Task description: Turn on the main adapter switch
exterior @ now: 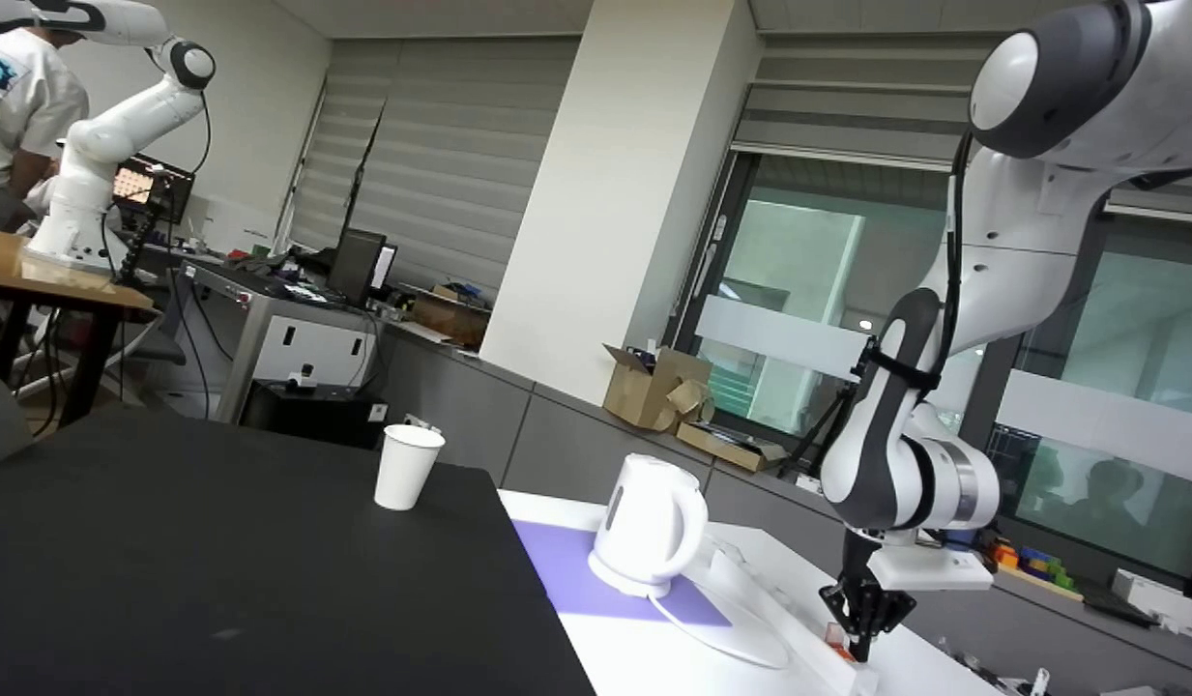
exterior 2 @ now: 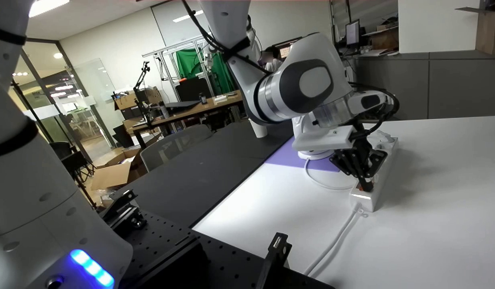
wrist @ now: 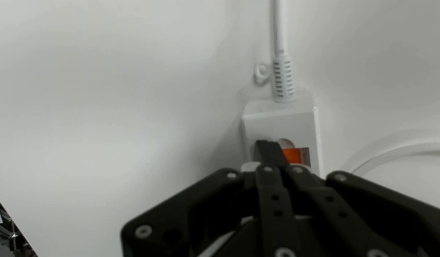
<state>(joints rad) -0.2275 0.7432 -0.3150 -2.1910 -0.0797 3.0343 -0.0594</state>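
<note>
The main adapter (exterior: 784,623) is a long, low white block on the white table. It also shows in an exterior view (exterior 2: 386,168) and in the wrist view (wrist: 277,123). Its orange-red switch (wrist: 292,155) lies near the cord end, and a bit of it shows in both exterior views (exterior: 835,640) (exterior 2: 360,187). My gripper (wrist: 271,150) is shut and points down, fingertips together, at the switch, as both exterior views show (exterior: 858,650) (exterior 2: 367,186). The tips cover the left part of the switch. I cannot tell how hard they press or which way the switch is tipped.
A white jug (exterior: 644,527) stands on a purple sheet (exterior: 562,570) beside the adapter. Its white cord (exterior 2: 325,185) loops on the table. The adapter's cord (exterior 2: 335,241) runs toward the robot base. A paper cup (exterior: 409,467) stands on the black table (exterior: 247,561).
</note>
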